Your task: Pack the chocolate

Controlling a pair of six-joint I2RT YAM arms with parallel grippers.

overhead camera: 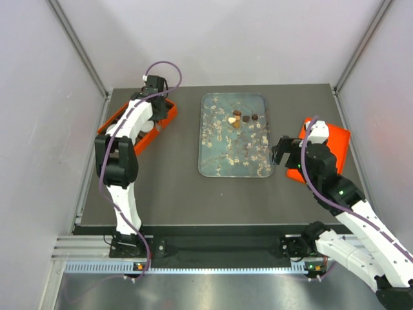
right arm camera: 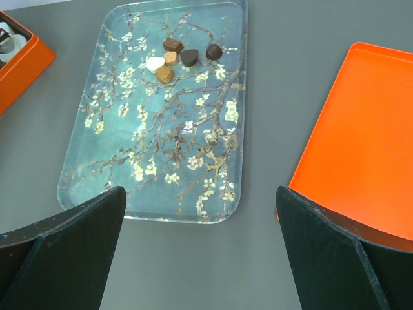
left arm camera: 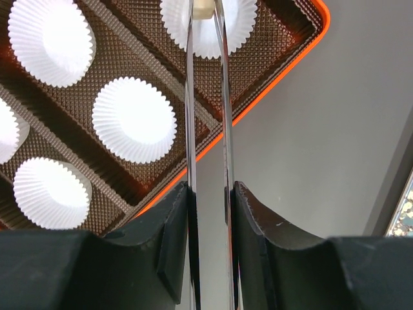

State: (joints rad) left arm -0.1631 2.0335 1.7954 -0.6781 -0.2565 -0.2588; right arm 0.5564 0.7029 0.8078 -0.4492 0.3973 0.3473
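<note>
**Overhead and wrist views, chocolate packing.** The dark grey worktop [overhead camera: 168,187] carries three things: an orange box [overhead camera: 169,111] at far left, a glassy blossom-print tray [right arm camera: 161,161] in the middle, and a flat orange lid [right arm camera: 361,129] at right.

Six chocolates [right arm camera: 189,57] lie clustered at the far end of the tray, close together:
- one cream heart [right arm camera: 155,63]
- two tan pieces
- one dark brown square [right arm camera: 171,44]
- one dark heart
- one dark round sweet [right arm camera: 213,51]

**Left arm.** The left pincer [left arm camera: 206,19] reaches over the box. Its two long thin blades are narrow and nearly parallel. A cream chocolate [left arm camera: 203,8] sits between the tips at the top edge of the wrist view, filling the gap. It is directly above a white fluted paper cup [left arm camera: 242,22]. The box holds a brown quilted insert [left arm camera: 277,35] divided into compartments, and four more paper cups [left arm camera: 133,119] are visible.

**Right arm.** The right pincer [right arm camera: 200,258] has its fingers [right arm camera: 64,239] spread wide and grips nothing. It hangs above bare worktop, between the near right corner of the tray and the lid.
</note>
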